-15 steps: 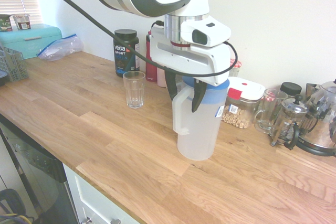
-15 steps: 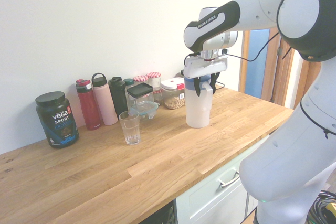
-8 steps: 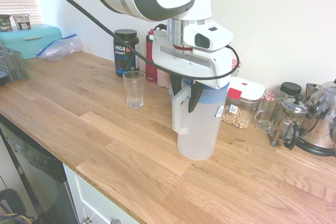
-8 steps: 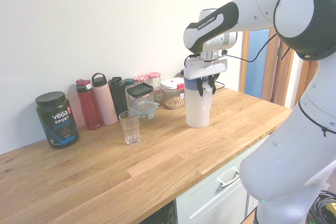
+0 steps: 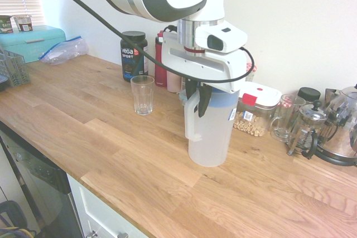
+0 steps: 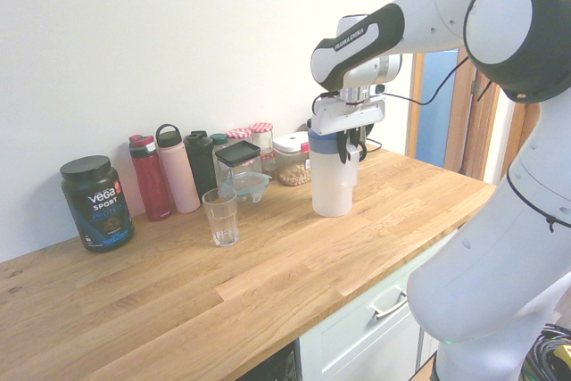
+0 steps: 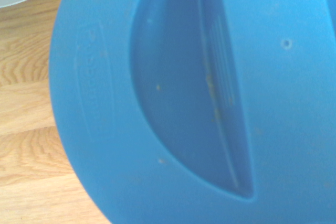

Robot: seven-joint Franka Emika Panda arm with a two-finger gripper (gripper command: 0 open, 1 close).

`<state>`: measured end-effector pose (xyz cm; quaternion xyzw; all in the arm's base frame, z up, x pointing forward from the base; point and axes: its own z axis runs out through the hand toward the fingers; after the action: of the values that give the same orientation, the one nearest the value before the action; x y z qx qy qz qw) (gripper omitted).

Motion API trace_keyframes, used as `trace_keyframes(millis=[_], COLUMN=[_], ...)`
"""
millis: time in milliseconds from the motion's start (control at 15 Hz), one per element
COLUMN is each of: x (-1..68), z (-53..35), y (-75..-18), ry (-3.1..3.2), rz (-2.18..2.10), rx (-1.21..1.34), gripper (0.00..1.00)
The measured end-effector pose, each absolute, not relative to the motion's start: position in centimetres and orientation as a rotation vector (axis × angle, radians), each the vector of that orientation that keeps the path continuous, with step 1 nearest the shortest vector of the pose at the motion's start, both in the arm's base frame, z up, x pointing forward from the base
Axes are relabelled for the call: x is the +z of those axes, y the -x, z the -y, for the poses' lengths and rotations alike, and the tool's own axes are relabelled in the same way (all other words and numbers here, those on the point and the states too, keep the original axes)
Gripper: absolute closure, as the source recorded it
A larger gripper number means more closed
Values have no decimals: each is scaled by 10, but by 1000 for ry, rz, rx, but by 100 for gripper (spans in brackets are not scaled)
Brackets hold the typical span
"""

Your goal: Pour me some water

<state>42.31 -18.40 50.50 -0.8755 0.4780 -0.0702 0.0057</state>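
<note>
A translucent white water pitcher with a blue lid stands upright on the wooden counter. My gripper comes down from above and is shut on the top of the pitcher's handle. From the other side, the gripper sits at the pitcher's blue rim. The wrist view is filled by the blue lid. An empty clear glass stands upright on the counter apart from the pitcher, also visible as the glass in the second exterior view.
Along the wall stand a black Vega tub, drink bottles, a lidded container of chickpeas, a French press and a kettle. A teal bread box sits far left. The counter's front edge runs close by.
The fingers have closed from wide apart onto the pitcher's handle. The pitcher has shifted slightly with the grip. The glass has not moved.
</note>
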Motion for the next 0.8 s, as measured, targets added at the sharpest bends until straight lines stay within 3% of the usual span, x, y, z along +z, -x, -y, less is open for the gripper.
trace_keyframes(millis=[400,800], x=[566,605], z=[171,88], y=[-413,-428], ry=[2857,3079], rz=[-1248,-725], rx=[-220,-219], gripper=[100,100])
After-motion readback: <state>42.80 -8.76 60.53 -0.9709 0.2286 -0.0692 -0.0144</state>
